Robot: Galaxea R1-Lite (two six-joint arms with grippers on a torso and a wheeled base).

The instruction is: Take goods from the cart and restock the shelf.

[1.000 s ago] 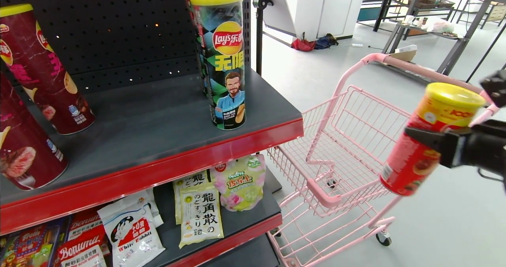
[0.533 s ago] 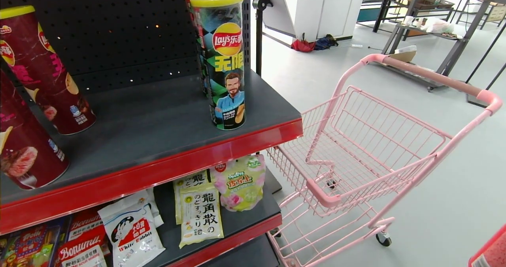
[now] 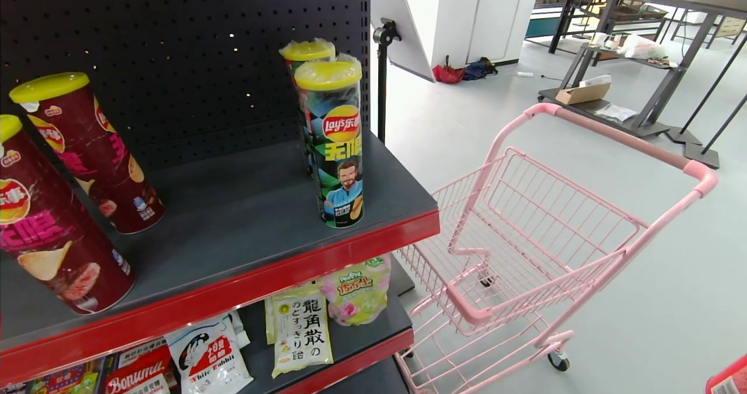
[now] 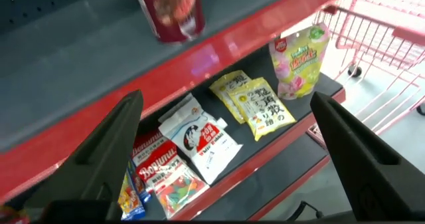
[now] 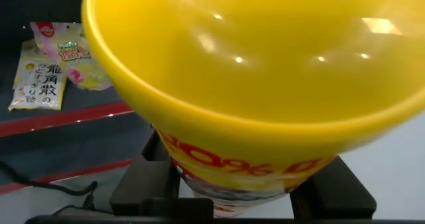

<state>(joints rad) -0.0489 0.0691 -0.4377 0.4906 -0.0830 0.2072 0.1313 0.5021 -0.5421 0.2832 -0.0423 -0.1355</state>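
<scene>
Head view first: the shelf (image 3: 233, 207) is taking up the left half. Two dark red cans (image 3: 87, 149) are standing at its nine o'clock end, and two green cans (image 3: 338, 154) are lined up one behind the other at the three o'clock end, the front one near the red edge. Down at six o'clock, snack bags (image 3: 300, 330) are lying on the lower tier. At three o'clock from the shelf, just beside it, the pink cart (image 3: 583, 126) is standing on the grey floor. And there, at the five o'clock corner, a sliver of the red chip can (image 3: 726, 379) is peeking in, well apart from the shelf. Over to the left wrist view: the left gripper (image 4: 226, 98) is hanging with its fingers spread wide in front of the lower tier and its snack bags, with one dark red can standing on the board above. Now the right wrist view: the right gripper (image 5: 236, 191) is pinching the chip can high on its body, one finger on each side, and the yellow lid is facing the camera.
</scene>
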